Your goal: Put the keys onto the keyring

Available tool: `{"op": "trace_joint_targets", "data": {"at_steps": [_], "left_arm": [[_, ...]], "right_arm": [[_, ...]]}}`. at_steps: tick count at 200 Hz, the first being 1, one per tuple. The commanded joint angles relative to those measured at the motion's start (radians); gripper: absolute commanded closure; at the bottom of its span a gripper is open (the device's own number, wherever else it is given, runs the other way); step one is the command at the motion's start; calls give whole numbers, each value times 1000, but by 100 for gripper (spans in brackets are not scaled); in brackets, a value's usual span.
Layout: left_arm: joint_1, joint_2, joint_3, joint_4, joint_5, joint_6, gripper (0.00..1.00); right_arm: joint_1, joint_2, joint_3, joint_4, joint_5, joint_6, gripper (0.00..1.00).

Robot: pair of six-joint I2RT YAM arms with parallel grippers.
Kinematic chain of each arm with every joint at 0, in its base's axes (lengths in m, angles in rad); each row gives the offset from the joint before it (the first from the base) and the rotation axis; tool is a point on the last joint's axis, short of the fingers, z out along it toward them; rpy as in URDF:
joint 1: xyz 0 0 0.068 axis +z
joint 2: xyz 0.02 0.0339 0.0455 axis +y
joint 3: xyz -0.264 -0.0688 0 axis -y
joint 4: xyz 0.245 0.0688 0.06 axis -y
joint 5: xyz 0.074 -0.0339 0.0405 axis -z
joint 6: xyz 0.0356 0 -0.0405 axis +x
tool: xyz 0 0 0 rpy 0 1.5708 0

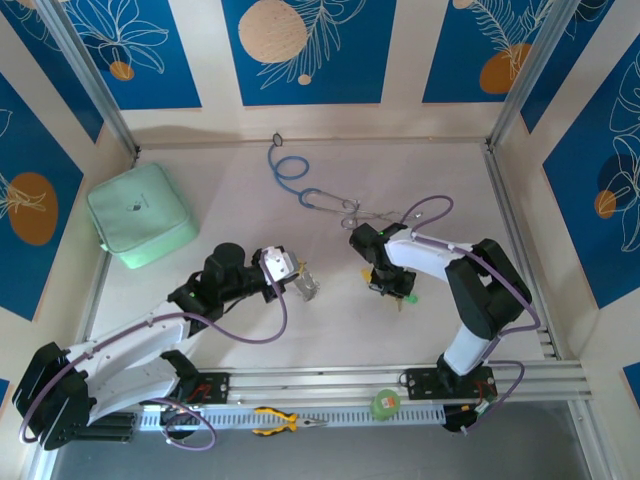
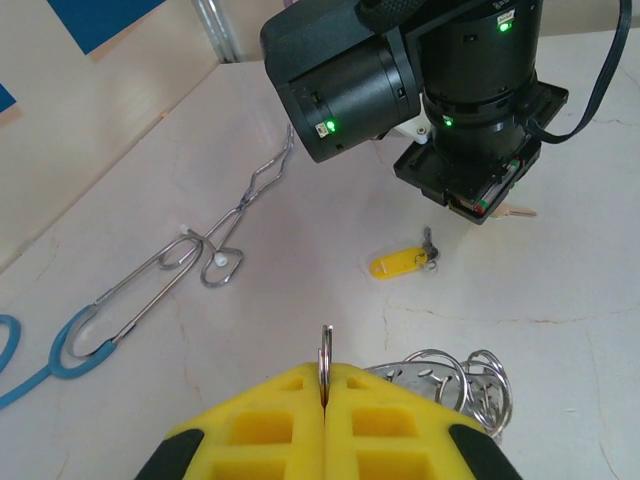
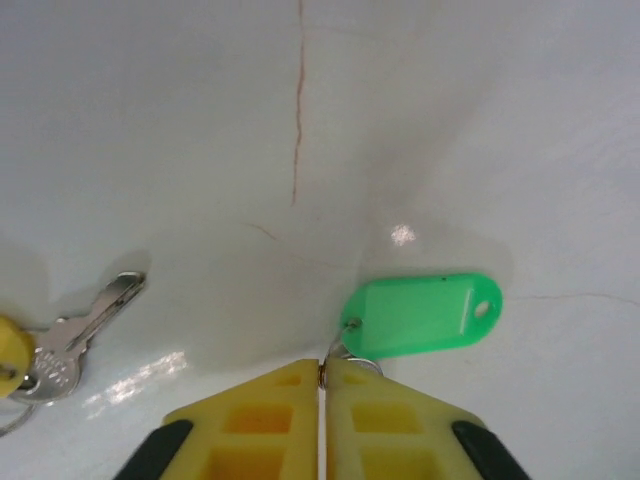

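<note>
The keyring (image 2: 455, 385), a bunch of silvery loops on a metal plate, hangs at my left gripper (image 2: 325, 374), which is shut on one thin ring standing upright between its yellow fingers. From above, that gripper (image 1: 303, 283) sits left of centre with the keyring (image 1: 310, 289) at its tip. The green-headed key (image 3: 425, 315) lies on the table. My right gripper (image 3: 322, 368) is shut on the small ring at its left end, hiding the blade. The yellow-headed key (image 2: 400, 263) lies beside the right gripper (image 1: 385, 287), its silver blade (image 3: 85, 325) pointing up and right.
A blue-tubed stethoscope (image 1: 292, 170) with metal earpieces (image 2: 215, 245) stretches across the back middle. A mint-green pouch (image 1: 140, 215) sits at the back left. Yellow-handled pliers (image 1: 285, 421) and a round green disc (image 1: 385, 403) rest on the front rail.
</note>
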State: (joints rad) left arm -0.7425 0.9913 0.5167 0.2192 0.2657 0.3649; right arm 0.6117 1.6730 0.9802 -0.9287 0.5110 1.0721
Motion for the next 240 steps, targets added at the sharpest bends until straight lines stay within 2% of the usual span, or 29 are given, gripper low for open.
{"op": "trace_joint_targets", "data": {"at_steps": [1, 35, 57, 90, 137, 168, 192, 202, 240], "left_arm": [[-8, -23, -8, 14, 26, 18, 100], [-8, -30, -9, 14, 24, 23, 100], [-9, -31, -9, 13, 24, 24, 100], [-8, -33, -10, 11, 25, 26, 100], [-8, -37, -12, 9, 26, 28, 100], [-8, -37, -12, 9, 26, 29, 100], [-8, -37, -13, 9, 27, 29, 100], [-9, -37, -13, 9, 26, 31, 100], [-9, -39, -15, 12, 24, 32, 100]], "right_arm": [[7, -52, 16, -40, 38, -6, 97], [-9, -58, -10, -26, 24, -11, 96], [-15, -45, -14, -6, -3, -20, 74], [-19, -15, -6, -2, -9, -25, 71], [-22, 39, 3, -18, 0, -27, 75], [-20, 45, 3, -19, 4, -28, 90], [-16, 40, 5, -21, 15, -43, 95], [-13, 30, 8, -19, 13, -59, 100], [36, -101, 37, 31, -17, -221, 100]]}}
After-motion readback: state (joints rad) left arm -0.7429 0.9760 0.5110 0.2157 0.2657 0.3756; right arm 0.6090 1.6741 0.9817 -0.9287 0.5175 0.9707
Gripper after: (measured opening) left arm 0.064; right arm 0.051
